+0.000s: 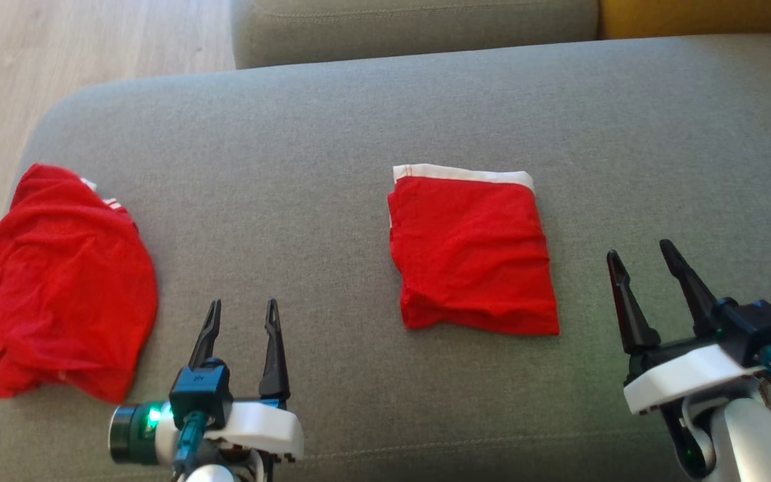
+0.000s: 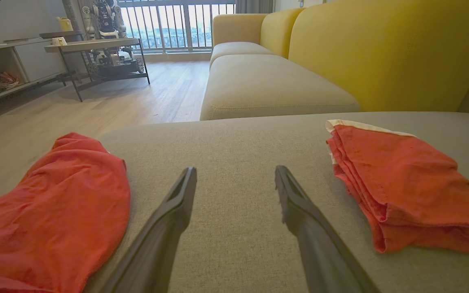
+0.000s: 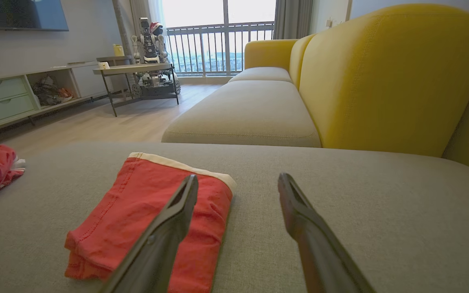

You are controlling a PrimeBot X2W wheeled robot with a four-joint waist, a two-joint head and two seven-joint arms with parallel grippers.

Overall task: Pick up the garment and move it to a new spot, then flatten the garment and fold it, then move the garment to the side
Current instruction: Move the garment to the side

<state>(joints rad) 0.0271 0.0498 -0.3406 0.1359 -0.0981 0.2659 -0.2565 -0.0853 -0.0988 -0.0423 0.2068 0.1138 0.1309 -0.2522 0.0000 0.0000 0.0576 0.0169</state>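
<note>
Nearest you, at the near edge of the grey cushion, both claws hover with nothing in them. The left claw has its two dark fingers spread apart, and so does the right claw.

The folded red garment lies flat near the middle of the cushion. It sits to the left of the right claw, close by, and the middle of its right edge is the closest part to the fingertips. The left claw is farther off, on the garment's other side. The garment is nearly square, a little longer from far edge to near edge, with a white band along its far edge. It looks already folded, so the move to the side is probably what remains, and the right arm is better placed for it.

A second red garment, crumpled, rests at the cushion's left edge, left of the left claw. Bare cushion lies between the right claw and the folded garment.
</note>
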